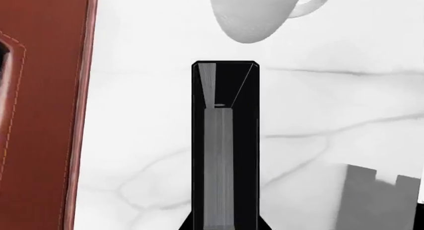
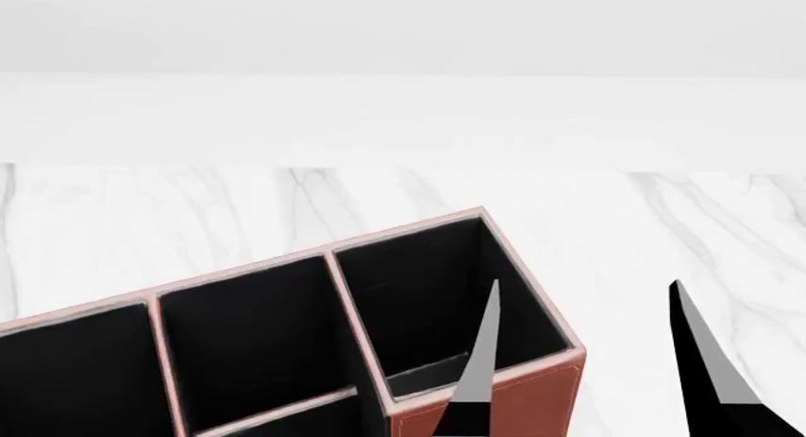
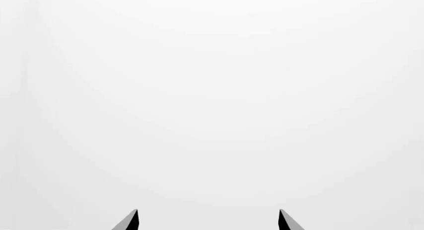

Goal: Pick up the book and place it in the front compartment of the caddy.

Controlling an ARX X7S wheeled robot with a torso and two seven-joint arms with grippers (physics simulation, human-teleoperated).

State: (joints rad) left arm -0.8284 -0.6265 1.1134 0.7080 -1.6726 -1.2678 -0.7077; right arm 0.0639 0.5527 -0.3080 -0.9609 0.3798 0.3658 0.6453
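Book [image 1: 225,145] upright, lengthwise toward mug [image 1: 255,14].

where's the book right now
The book shows only in the left wrist view, standing on the white marble table straight ahead of that camera, between the caddy wall and the white mug, touching neither.

Upright black book [image 1: 225,145] on white marble table [image 1: 344,106], caddy [image 1: 39,111] beside it, white mug [image 1: 255,14] beyond.
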